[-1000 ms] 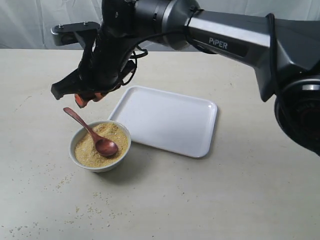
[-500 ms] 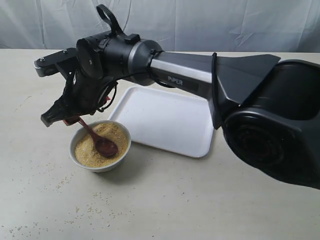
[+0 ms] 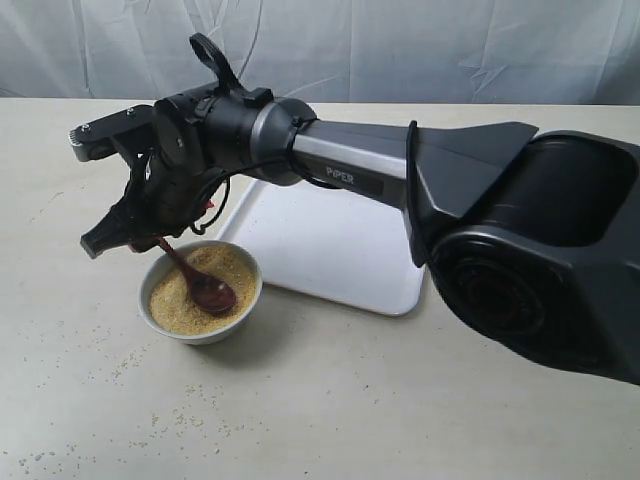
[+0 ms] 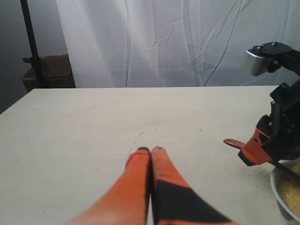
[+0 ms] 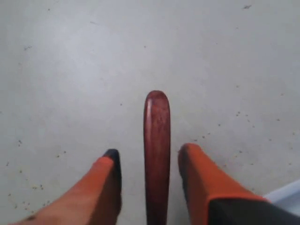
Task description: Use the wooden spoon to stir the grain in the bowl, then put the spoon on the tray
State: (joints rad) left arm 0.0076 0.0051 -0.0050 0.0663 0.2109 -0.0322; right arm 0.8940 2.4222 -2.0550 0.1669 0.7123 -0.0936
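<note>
Your right pincer (image 5: pixel 149 155) is apart, with one orange finger on each side of the slim handle of the dark red-brown wooden spoon (image 3: pixel 205 288) and a gap on both sides. The spoon leans in the small round white bowl (image 3: pixel 203 332), its scoop end on the yellow-tan grain (image 3: pixel 172 302). The flat white rectangular tray (image 3: pixel 330 245) sits just beside the bowl. Your left pincer (image 4: pixel 150 151) is pressed together above the pale table (image 4: pixel 84 122).

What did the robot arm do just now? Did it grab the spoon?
The right gripper came down; its open fingers now sit either side of the wooden spoon handle, not squeezing yet. The spoon, bowl, grain and tray stayed put.
</note>
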